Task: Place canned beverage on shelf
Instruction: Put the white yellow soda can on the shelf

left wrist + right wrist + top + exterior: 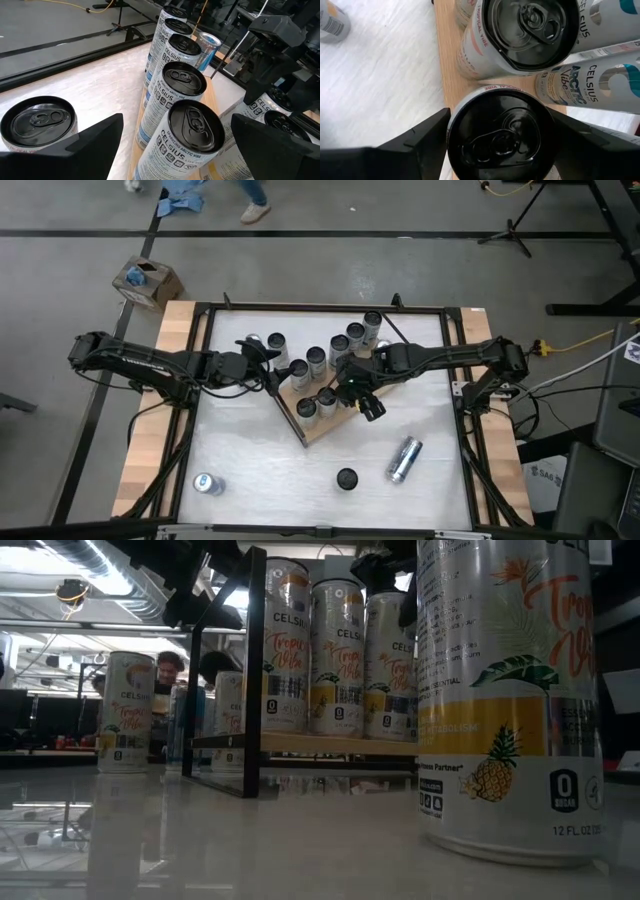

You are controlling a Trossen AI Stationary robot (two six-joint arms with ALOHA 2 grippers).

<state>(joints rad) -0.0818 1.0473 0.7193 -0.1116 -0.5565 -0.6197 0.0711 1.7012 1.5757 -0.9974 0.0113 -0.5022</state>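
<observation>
The shelf (pixel 322 425) is a light-brown board lying aslant mid-table, with several white Celsius cans (pixel 316 358) standing on it in rows. My right gripper (pixel 345 385) reaches in from the table's right and is shut on one upright can (pixel 495 135) at the board's edge (pixel 449 75). My left gripper (pixel 272 365) hangs open just left of the shelf, level with the can tops. Its fingers (pixel 95 145) frame the nearest can of a row (pixel 192 130) with a gap on each side. My right gripper pinches the can's upper wall just below the rim (pixel 457 120) between its two fingers (pixel 420 142), one on each side. The fingers come steeply from above, slanting from the table's right. The can is upright; its own top hides whether its base rests on the board.
Two cans (pixel 265 341) stand on the table behind my left gripper. Near the front edge a can lies on its side (pixel 403 458), and two more (pixel 347 478), (pixel 207 483) stand upright. The low view shows one close can (pixel 510 700) and the shelf's dark frame (pixel 252 670).
</observation>
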